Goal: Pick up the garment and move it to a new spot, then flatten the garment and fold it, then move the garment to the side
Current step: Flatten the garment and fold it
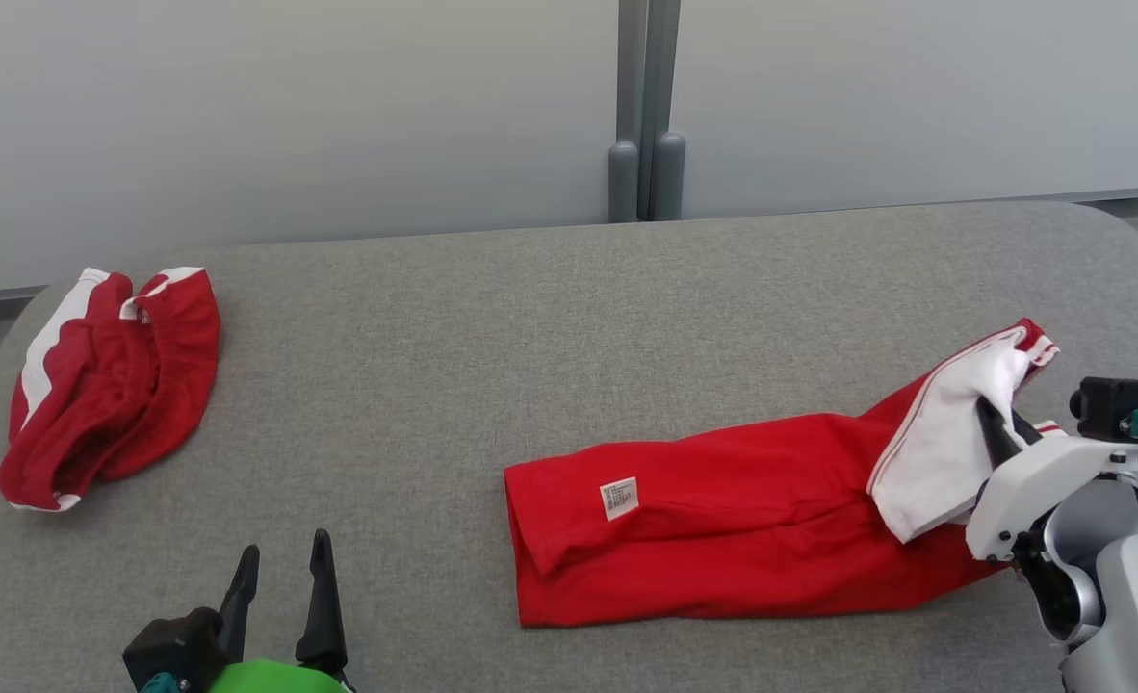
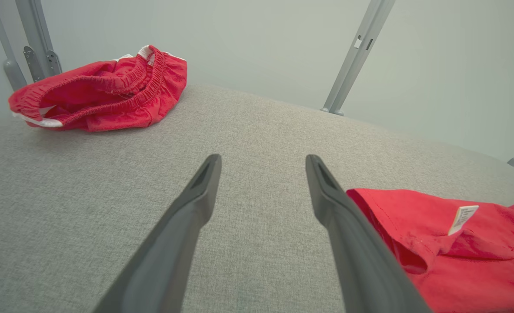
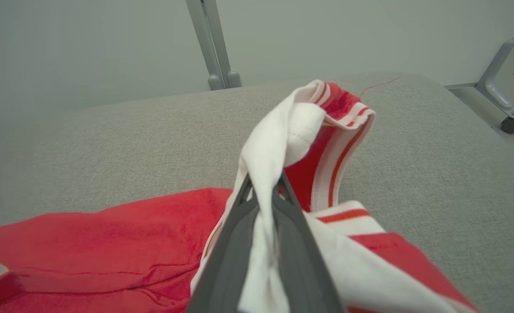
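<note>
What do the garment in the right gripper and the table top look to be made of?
The garment: soft matte knit, probably cotton jersey, red with white striped trim; it creases and hangs limp where the right gripper pinches it. The table top: matte grey woven fabric cover, weave visible in the left wrist view; padding underneath cannot be told.

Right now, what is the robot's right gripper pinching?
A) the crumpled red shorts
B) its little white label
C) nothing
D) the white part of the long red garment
D: the right gripper is shut on the white fabric of the long red garment.
</note>
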`<state>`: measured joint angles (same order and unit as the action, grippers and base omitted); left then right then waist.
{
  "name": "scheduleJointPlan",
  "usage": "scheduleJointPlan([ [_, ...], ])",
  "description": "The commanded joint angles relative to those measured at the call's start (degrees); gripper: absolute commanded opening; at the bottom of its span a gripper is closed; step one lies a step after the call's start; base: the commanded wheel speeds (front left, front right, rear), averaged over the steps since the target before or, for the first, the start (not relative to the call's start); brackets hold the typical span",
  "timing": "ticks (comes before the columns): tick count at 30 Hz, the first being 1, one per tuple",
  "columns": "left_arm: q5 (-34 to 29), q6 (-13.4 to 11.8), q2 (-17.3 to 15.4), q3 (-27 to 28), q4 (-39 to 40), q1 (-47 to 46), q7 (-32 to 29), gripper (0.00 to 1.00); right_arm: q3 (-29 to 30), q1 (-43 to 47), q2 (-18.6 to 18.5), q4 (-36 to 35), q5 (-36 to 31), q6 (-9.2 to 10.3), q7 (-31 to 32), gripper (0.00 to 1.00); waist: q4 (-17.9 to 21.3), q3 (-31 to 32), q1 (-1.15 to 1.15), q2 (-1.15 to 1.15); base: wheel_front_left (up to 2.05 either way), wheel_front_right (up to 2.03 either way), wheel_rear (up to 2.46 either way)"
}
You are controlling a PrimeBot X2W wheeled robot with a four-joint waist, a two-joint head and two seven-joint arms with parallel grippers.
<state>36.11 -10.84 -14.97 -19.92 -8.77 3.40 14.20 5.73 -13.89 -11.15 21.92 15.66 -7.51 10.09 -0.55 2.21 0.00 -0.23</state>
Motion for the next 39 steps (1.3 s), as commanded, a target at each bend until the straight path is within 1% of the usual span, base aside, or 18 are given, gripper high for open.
scheduleJointPlan([
  [1, 0.28, 0.25, -0.12, 0.08, -0.14, -0.72, 0.16, 1.00, -0.78, 1.05, 0.33, -1.71, 0.48, 0.04, 0.39, 0.00, -0.09, 0.06, 0.00, 0.23, 0.00, 0.00, 0.00],
  [6, 0.47, 0.44, -0.24, 0.15, -0.33, -0.96, 0.27, 1.00, -4.55, 3.10, 2.47, -8.30, 0.57, 0.02, 1.84, 0.00, -0.49, 0.23, 0.00, 0.23, 0.00, 0.00, 0.00],
  [9, 0.53, 0.52, -0.25, 0.14, -0.44, -1.12, 0.31, 1.00, -6.90, 4.00, 3.73, -11.01, -0.23, 0.02, 2.45, 0.00, -0.81, 0.27, 0.00, 0.23, 0.00, 0.00, 0.00],
  [15, 0.58, 0.80, -0.04, -0.26, -0.54, -1.59, 0.33, 1.00, -11.76, 4.93, 6.17, -12.20, -0.77, 0.02, 2.69, 0.00, -1.95, 0.18, 0.00, 0.23, 0.00, 0.00, 0.00],
  [16, 0.58, 0.80, -0.04, -0.26, -0.54, -1.59, 0.33, 1.00, -11.76, 4.93, 6.17, -12.20, -0.77, 0.02, 2.69, 0.00, -1.95, 0.18, 0.00, 0.23, 0.00, 0.00, 0.00],
  [22, 0.59, 0.83, 0.08, -0.65, -0.64, -1.98, 0.26, 1.00, -15.98, 3.88, 7.75, -10.17, -0.28, 0.02, 1.73, 0.00, -3.41, -0.08, 0.00, 0.23, 0.00, 0.00, 0.00],
  [27, 0.49, 0.91, 0.30, -1.07, -0.74, -2.37, 0.19, 1.00, -19.13, 1.97, 8.11, -7.36, 0.99, 0.02, 0.32, 0.00, -4.75, -0.35, 0.00, 0.23, 0.00, 0.00, 0.00],
  [29, 0.40, 1.05, 0.40, -1.29, -0.77, -2.60, 0.14, 1.00, -20.61, 1.08, 8.18, -6.08, 2.73, 0.02, -0.51, 0.00, -5.42, -0.48, 0.00, 0.23, 0.00, 0.00, 0.00],
  [33, 0.26, 1.13, 0.46, -1.63, -0.87, -3.17, -0.07, 1.00, -23.26, -1.15, 8.19, -2.59, 4.80, 0.02, -2.03, 0.00, -6.83, -0.71, 0.00, 0.23, 0.00, 0.00, 0.00],
  [34, 0.15, 1.16, 0.57, -1.82, -1.01, -3.34, -0.13, 1.00, -24.51, -2.06, 8.19, -0.56, 5.48, 0.02, -2.78, 0.00, -7.57, -0.78, 0.00, 0.23, 0.00, 0.00, 0.00],
  [39, 0.12, 0.98, 0.65, -2.07, -1.08, -3.48, -0.14, 1.00, -28.30, -3.79, 8.18, 4.17, 6.97, 0.02, -4.26, 0.00, -8.87, -0.83, 0.00, 0.23, 0.00, 0.00, 0.00],
])
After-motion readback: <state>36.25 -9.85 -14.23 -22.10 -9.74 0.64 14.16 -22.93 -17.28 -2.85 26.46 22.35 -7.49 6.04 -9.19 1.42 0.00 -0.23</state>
